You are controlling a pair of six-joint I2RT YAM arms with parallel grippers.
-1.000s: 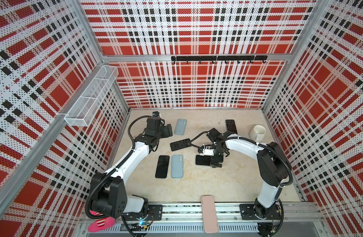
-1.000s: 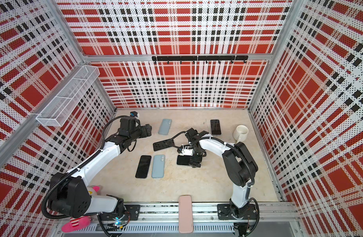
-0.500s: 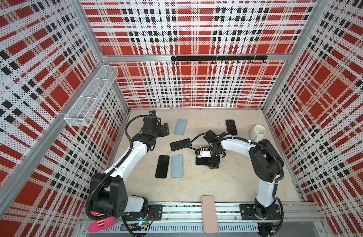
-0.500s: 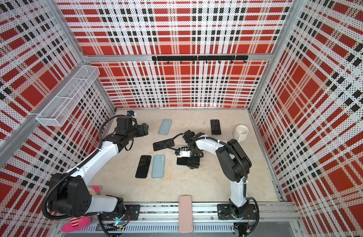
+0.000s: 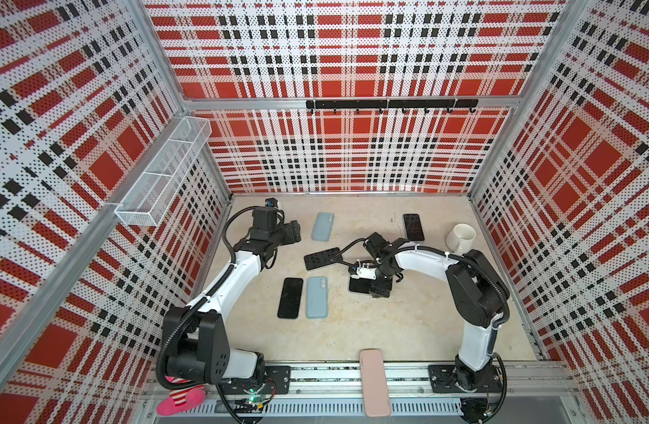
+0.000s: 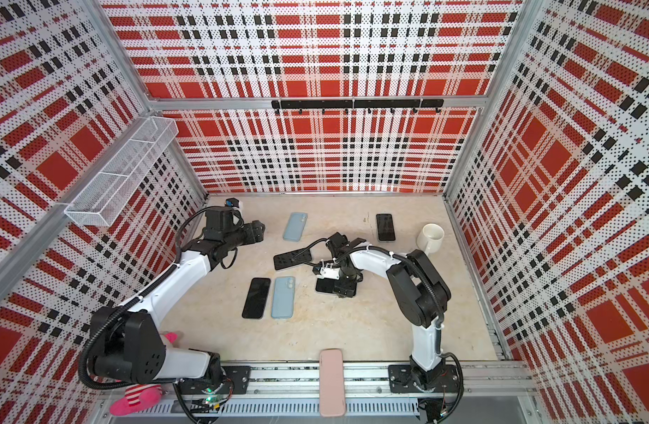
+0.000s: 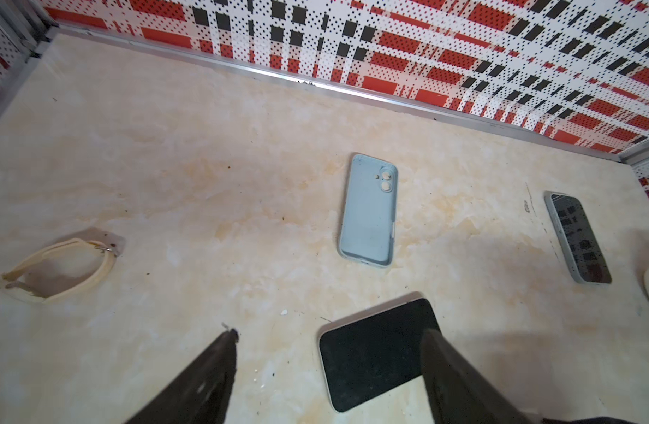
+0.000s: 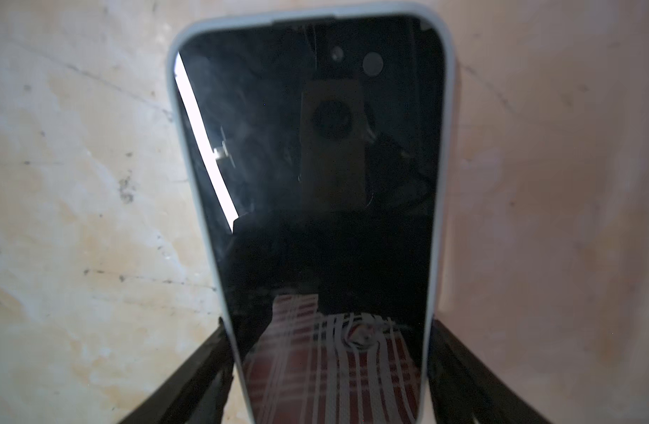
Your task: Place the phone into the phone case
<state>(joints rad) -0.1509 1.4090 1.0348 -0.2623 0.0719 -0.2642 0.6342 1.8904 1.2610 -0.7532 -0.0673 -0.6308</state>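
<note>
Your right pincer (image 8: 328,325) is down at the middle of the counter (image 5: 389,330), clamped across the phone (image 8: 326,183). In the right wrist view a finger (image 8: 205,370) sits against each long edge, close to one end. The phone lies flat with its dark screen up, and a pale phone case (image 8: 449,80) already rims it all round. In both top views the pincer covers most of it.

Your left pincer (image 7: 330,332) hangs over the far left part of the counter, jaws wide apart, with nothing between them. In the left wrist view a second phone (image 7: 378,352) with a pale rim lies screen up on the counter below it. In both top views that phone sits between your two pincers.

Past it a light-blue case (image 7: 369,211) lies hollow side up, its camera cut-outs showing the counter through them. A third phone (image 7: 578,238) lies further toward the far right, near a white mug (image 5: 460,238). A cream strap loop (image 7: 59,270) lies on the counter too, and only the left wrist view shows it.

Nearer the front, a black phone (image 5: 290,297) and a light-blue cover (image 5: 317,296) lie side by side, just beside each other. You cannot tell from here whether that cover holds a phone. A pink slab (image 5: 374,381), either a case or a phone, lies across the front rail. A pink striped sock (image 5: 180,400) sits by the base of your left arm.
</note>
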